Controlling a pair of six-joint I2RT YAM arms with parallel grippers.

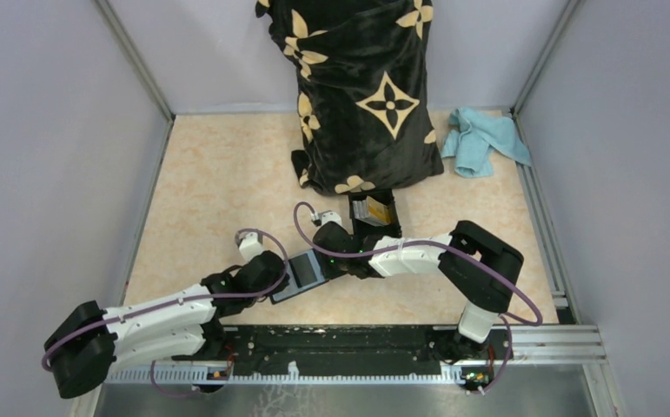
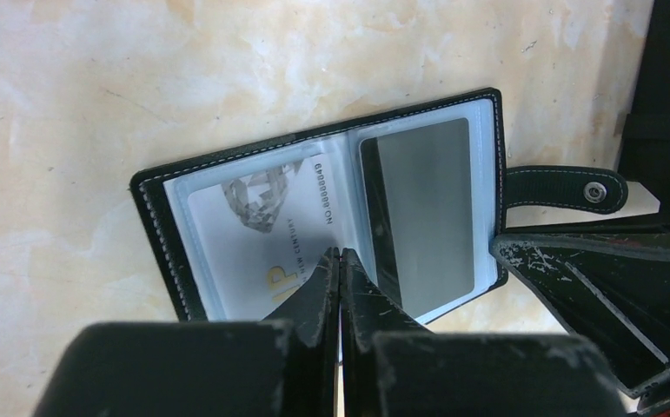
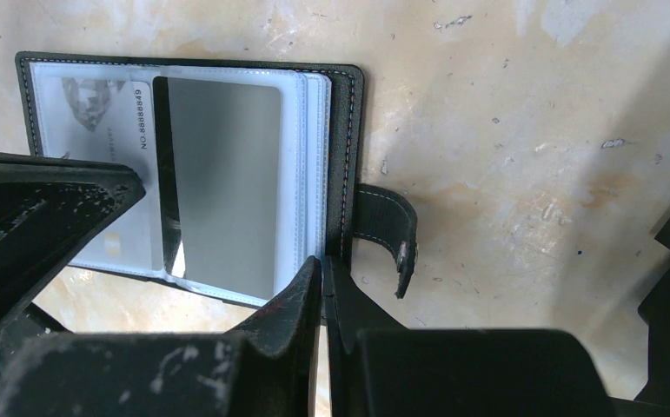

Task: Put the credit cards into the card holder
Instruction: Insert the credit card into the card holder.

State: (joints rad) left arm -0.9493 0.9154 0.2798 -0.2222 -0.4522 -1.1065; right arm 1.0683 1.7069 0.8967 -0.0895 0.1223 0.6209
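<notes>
1. The left end effector (image 2: 340, 254) is clenched, its two fingers pressed together with nothing between them. Its tips rest on the inner fold of the card holder (image 2: 150, 221).
2. The card holder lies open and flat on the table (image 1: 218, 174), clear pockets facing up.
3. A pale card (image 2: 253, 226) with a diamond print sits in the card holder's pocket on the left arm's side; a plain grey card (image 2: 422, 208) sits in the other pocket.
4. The right end effector (image 3: 322, 261) is clenched too, its tips meeting at the card holder's outer edge, just beside the strap tab (image 3: 388, 228). Whether they pinch that edge I cannot tell.
5. The strap tab sticks out from the card holder, unfastened, its snap showing.
6. Just beyond the card holder stands a black box (image 1: 387, 228) with orange-gold cards (image 1: 368, 209) in it.
7. Farther beyond the card holder lies a black cloth with tan flower shapes (image 1: 361, 87), and to its right a crumpled blue cloth (image 1: 483, 139).
</notes>
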